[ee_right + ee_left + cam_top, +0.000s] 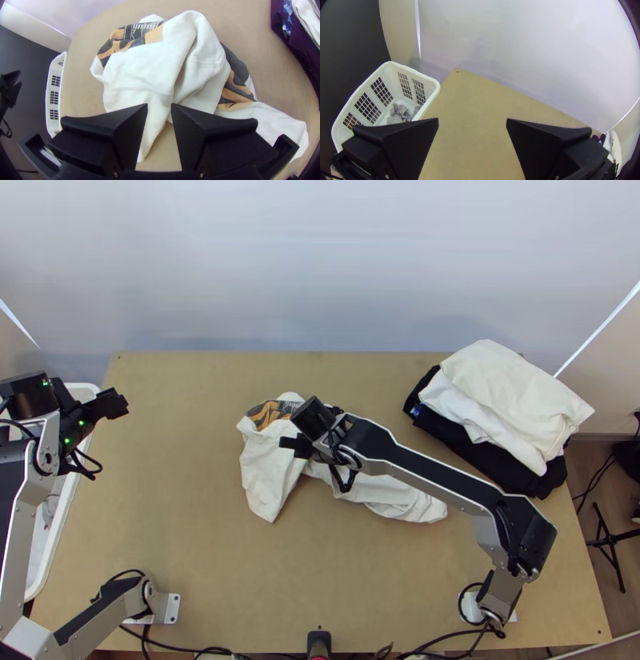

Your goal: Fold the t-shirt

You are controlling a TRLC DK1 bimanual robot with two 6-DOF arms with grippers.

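Observation:
The white t-shirt (268, 468) with an orange and black print lies bunched on the middle of the table, one part stretching to the right beneath the right arm. Over it is my right gripper (293, 446). In the right wrist view the right gripper (159, 105) is open above the crumpled shirt (140, 70), with a gap between its fingers. My left gripper (120, 404) is at the table's left side, beside the basket and away from the shirt. The left wrist view has the left gripper (472, 120) wide open, bare tabletop between its fingers.
A stack of folded white cloths (512, 392) on black cloth (512, 472) lies at the table's right back. The white basket (56, 532) stands along the left edge, with grey cloth (400, 113) inside. Cables run along the table's near edge (320, 650).

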